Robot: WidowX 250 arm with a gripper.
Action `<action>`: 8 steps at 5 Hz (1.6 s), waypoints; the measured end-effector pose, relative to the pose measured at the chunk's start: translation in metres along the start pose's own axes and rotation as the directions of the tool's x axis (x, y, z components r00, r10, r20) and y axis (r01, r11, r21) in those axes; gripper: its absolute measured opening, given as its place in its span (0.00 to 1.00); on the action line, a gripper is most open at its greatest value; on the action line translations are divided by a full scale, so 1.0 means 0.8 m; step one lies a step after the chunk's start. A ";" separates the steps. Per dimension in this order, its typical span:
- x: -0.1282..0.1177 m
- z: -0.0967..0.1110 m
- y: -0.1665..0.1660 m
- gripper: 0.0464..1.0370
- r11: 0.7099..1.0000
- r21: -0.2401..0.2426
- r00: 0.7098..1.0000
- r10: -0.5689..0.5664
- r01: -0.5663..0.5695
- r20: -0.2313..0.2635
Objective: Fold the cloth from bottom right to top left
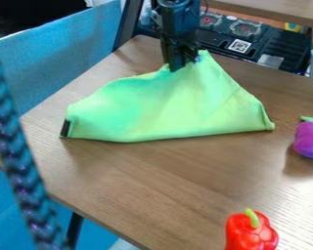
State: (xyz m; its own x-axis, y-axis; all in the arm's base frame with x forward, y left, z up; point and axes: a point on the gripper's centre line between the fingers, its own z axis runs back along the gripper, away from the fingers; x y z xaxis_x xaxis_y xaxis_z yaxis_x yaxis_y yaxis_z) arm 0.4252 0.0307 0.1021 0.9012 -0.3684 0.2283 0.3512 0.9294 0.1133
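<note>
My gripper [179,59] hangs down from the top of the view, raised well above the table and holding up the far edge of the cloth. The light green cloth [152,110] lies across the upper middle of the table in a rough triangle. Its peak rises just right of the gripper, its near edge runs almost straight from left to right, and a small black tag marks its lower left corner. Part of the cloth's far edge is hidden behind the gripper.
On the wooden table [152,190], a purple toy vegetable [309,140] lies at the right edge and a red toy pepper [251,232] at the near edge. A blurred braided cord [15,161] crosses the left side. Black equipment [257,44] stands behind the table.
</note>
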 end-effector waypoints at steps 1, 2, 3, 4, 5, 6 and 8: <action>0.010 -0.002 0.016 0.01 1.000 0.001 1.000 -0.005 0.005 -0.023; 0.009 -0.019 0.028 0.01 0.999 0.003 0.997 -0.033 0.033 -0.070; 0.006 -0.024 0.045 0.01 0.999 0.000 0.996 -0.036 0.037 -0.085; 0.005 -0.027 0.060 0.01 0.997 0.003 0.996 -0.073 0.073 -0.042; -0.004 -0.035 0.073 0.01 0.997 -0.008 0.997 -0.073 0.072 -0.011; -0.003 -0.028 0.082 0.03 0.997 -0.017 0.997 -0.071 0.071 0.009; 0.008 -0.034 0.083 0.43 0.995 0.009 0.995 -0.097 0.097 0.036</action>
State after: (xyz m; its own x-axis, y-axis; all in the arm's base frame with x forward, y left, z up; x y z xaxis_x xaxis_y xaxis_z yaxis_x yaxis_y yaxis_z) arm 0.4613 0.0908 0.0848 0.8532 -0.4575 0.2504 0.4347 0.8891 0.1433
